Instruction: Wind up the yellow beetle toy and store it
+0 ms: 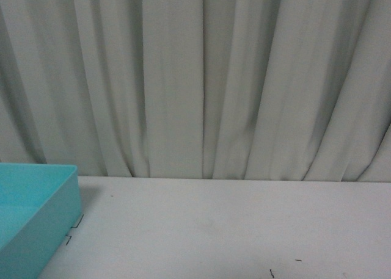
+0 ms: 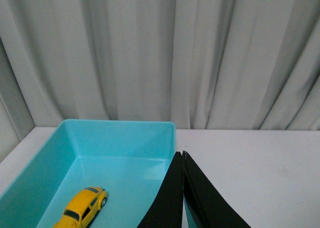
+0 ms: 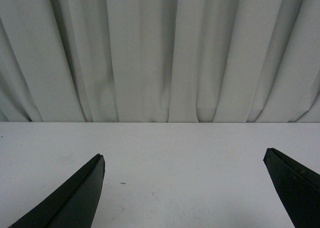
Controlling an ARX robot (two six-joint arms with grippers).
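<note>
The yellow beetle toy lies on the floor of the turquoise bin, which sits on the white table in front of a grey curtain. The left gripper hangs over the bin's edge with its jaws pressed together, holding nothing. The right gripper hovers above bare table, jaws spread wide.

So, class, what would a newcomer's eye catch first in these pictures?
The yellow beetle toy stands out, lying on the floor of the turquoise bin, which sits on the white table. Grey curtains fill the background. The left gripper is shut by the bin; the right gripper is open.
</note>
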